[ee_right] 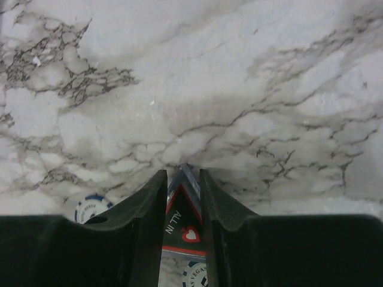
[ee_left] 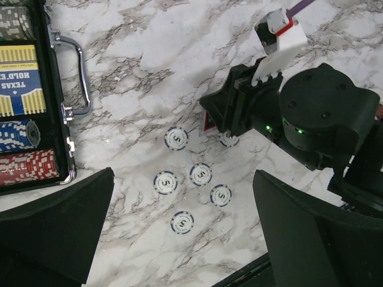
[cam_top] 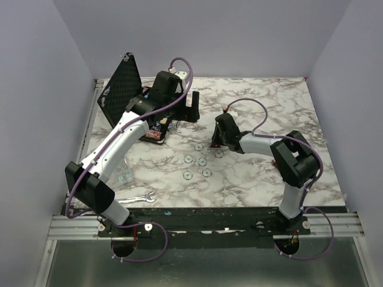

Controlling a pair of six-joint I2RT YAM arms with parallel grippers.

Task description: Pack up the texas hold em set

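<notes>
The desk point(cam_top: 251, 173) is looking like smooth glossy marble, the case handle point(ee_left: 85, 78) is gleaming as polished metal, and the triangle point(ee_right: 182, 221) is shining like printed plastic.

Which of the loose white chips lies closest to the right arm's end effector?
The chip half hidden beneath the right end effector; the other five chips lie fully uncovered, farther from it.

I sit at a square counter point(cam_top: 251, 179) of white marble pattern, veined in grey and brown, evenly lit with only soft shadows. Plain pale lilac walls close me in: the far wall point(cam_top: 227, 36), the left wall point(cam_top: 36, 89) and the right wall point(cam_top: 353, 72). A silver slotted rail point(cam_top: 72, 226) runs along the near edge. Nearer still lies a dull grey surface point(cam_top: 203, 266).
</notes>
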